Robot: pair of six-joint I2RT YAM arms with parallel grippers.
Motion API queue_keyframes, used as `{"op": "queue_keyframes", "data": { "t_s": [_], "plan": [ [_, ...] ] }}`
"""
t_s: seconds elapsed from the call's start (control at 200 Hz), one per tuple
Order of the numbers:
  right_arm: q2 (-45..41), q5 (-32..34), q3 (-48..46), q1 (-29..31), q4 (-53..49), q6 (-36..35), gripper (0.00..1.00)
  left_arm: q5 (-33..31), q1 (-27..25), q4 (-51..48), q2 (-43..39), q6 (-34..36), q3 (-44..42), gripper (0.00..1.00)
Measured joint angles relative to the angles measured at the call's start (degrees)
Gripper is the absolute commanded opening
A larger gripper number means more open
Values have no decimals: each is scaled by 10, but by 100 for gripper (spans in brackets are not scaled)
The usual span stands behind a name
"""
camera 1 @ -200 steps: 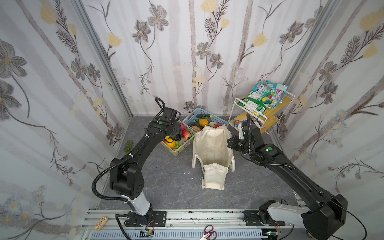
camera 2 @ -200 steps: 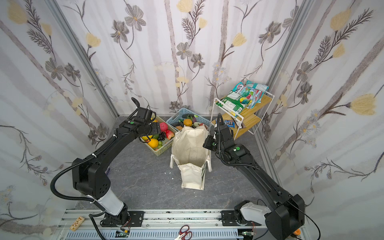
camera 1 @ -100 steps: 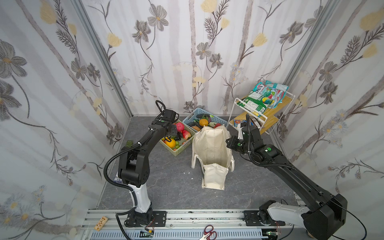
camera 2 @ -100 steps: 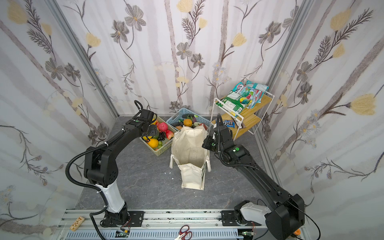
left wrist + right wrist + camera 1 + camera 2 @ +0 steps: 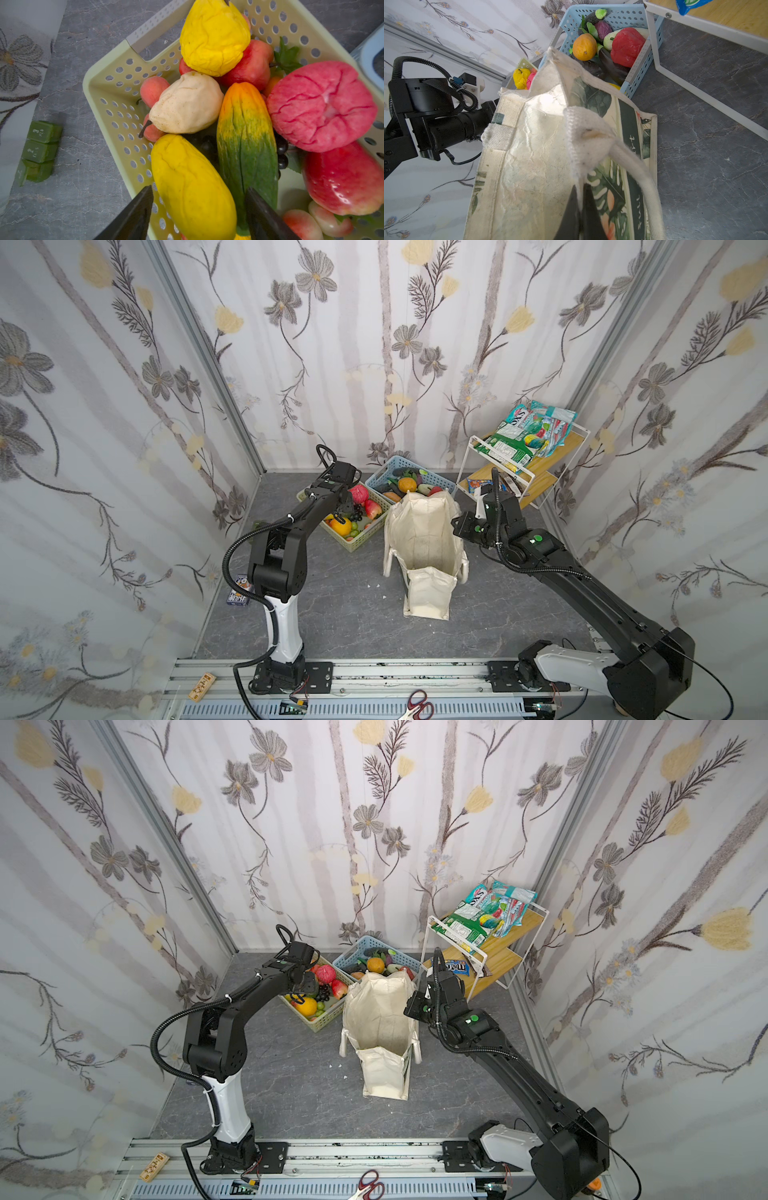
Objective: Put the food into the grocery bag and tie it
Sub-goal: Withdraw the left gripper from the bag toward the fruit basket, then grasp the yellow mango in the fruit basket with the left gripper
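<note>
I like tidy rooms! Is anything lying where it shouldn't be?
Yes. A green strip of numbered little boxes lies on the floor outside the green basket, by the wall. A small blue card box lies loose farther along that wall.

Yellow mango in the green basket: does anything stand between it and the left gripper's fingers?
Nothing lies between them: the left gripper straddles the yellow mango. But the green-orange fruit lies against the mango where one finger stands, and the basket wall is close beside the other.

Bright, even, diffuse light with soft shadows; glare whitens the inside of the grocery bag point(image 5: 542, 116).
</note>
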Motion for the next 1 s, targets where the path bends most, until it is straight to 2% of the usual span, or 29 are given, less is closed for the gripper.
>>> {"op": "queue_keyframes", "data": {
  "t_s": [0.52, 0.709, 0.999],
  "plan": [
    [19, -5, 22, 2, 0, 0, 4, 5, 8, 3, -15, -1, -24, 71],
    [29, -5, 31, 2, 0, 0, 3, 9, 10, 8, -15, -2, -37, 75],
    [34, -10, 37, 3, -1, 0, 3, 10, 12, 21, -7, -3, -51, 66]
  ]
}}
